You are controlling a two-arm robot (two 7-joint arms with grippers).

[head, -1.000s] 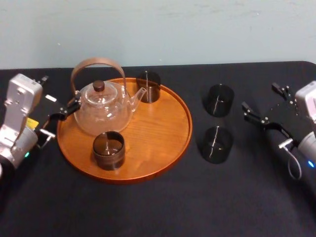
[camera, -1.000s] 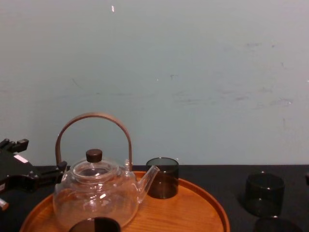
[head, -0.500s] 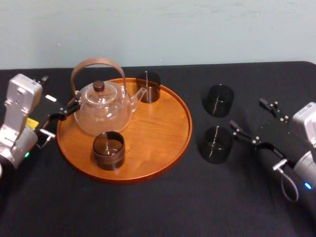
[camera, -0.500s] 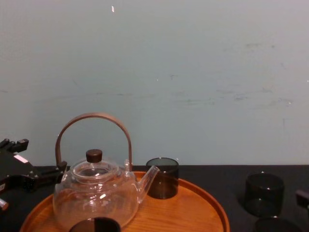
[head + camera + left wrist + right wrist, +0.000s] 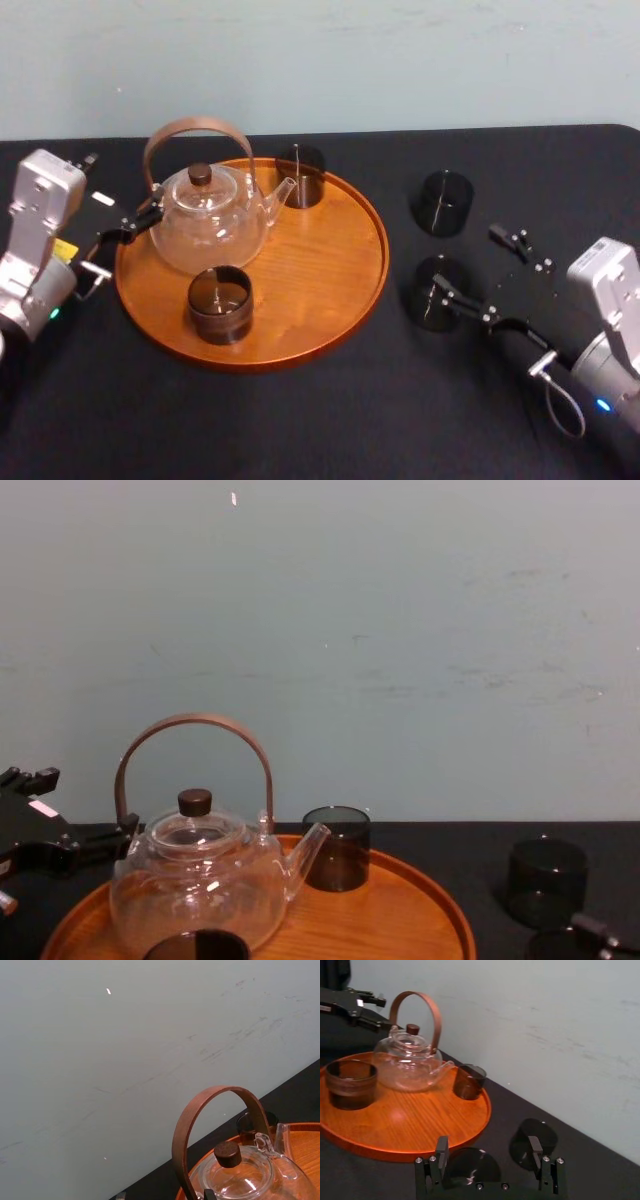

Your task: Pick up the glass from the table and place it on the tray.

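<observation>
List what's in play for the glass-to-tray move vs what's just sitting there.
In play: right gripper, jaws open toward the near table glass; tray.
Just there: far table glass, teapot, front tray glass, back tray glass, left gripper parked beside the tray.

I see a pale grey-green wall (image 5: pixel 400 630), faintly scuffed, behind the black-covered surface (image 5: pixel 300 420); light falls evenly.
</observation>
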